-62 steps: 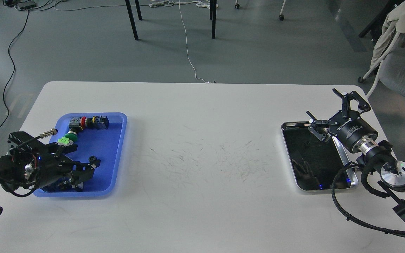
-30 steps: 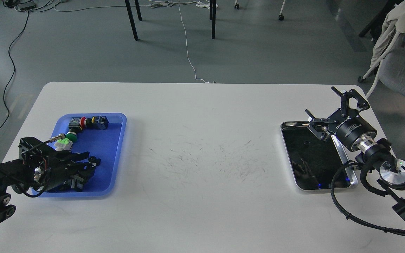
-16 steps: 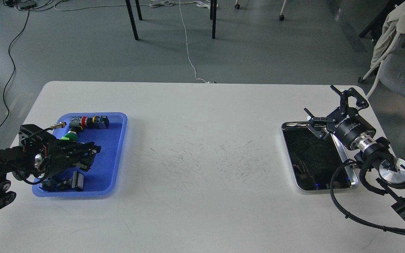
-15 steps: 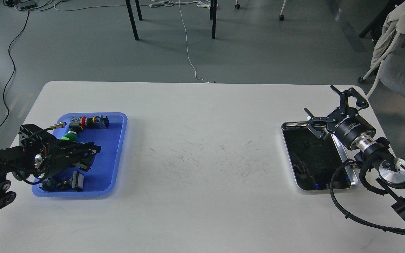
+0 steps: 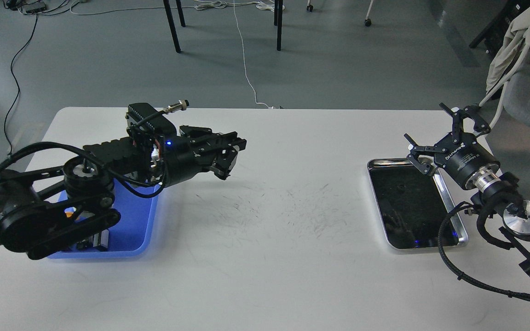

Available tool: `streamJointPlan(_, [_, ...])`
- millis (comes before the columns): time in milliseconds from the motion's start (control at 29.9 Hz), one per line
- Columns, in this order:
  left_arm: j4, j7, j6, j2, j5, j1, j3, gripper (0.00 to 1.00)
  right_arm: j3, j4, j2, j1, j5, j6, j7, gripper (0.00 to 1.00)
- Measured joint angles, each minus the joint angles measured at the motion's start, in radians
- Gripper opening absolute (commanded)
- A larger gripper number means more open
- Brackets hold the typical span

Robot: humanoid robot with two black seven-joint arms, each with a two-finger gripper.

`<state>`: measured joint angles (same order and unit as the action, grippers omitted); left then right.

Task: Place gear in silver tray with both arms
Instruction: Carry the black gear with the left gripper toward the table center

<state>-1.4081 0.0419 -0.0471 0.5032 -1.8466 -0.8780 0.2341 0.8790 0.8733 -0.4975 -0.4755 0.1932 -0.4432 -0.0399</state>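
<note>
My left gripper (image 5: pixel 230 156) hangs above the white table, right of the blue tray (image 5: pixel 131 220). Its fingers are drawn together on a small dark piece, the gear (image 5: pixel 227 162), which barely stands out from the black fingers. The silver tray (image 5: pixel 452 204) lies on the right side of the table, with a dark reflective floor that holds nothing I can make out. My right gripper (image 5: pixel 444 138) is open and empty, raised over the tray's far right corner, its fingers pointing away from me.
The left arm hides most of the blue tray; a few small parts (image 5: pixel 92 241) show at its near edge. A chair with a pale cloth (image 5: pixel 513 50) stands beyond the table's right end. Cables (image 5: pixel 449 257) run from my right wrist.
My left arm rose out of the blue tray and swung right and forward over the table. My right gripper lifted slightly; it stays open.
</note>
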Motion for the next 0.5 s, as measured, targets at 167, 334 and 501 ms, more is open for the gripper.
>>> streamJointPlan(167, [0.116, -0.023, -0.001, -0.220, -0.009, -0.001, -0.010, 0.07, 0.003, 0.000, -0.010, 0.003, 0.000, 0.000, 0.000, 0.94])
streamJointPlan(334, [0.247, -0.015, 0.001, -0.367, -0.043, 0.015, -0.014, 0.07, 0.020, 0.000, -0.013, 0.003, 0.000, -0.001, 0.000, 0.94])
streamJointPlan(501, [0.340, -0.010, 0.005, -0.464, -0.073, 0.057, -0.014, 0.07, 0.032, -0.006, -0.016, 0.006, 0.001, -0.007, 0.000, 0.95])
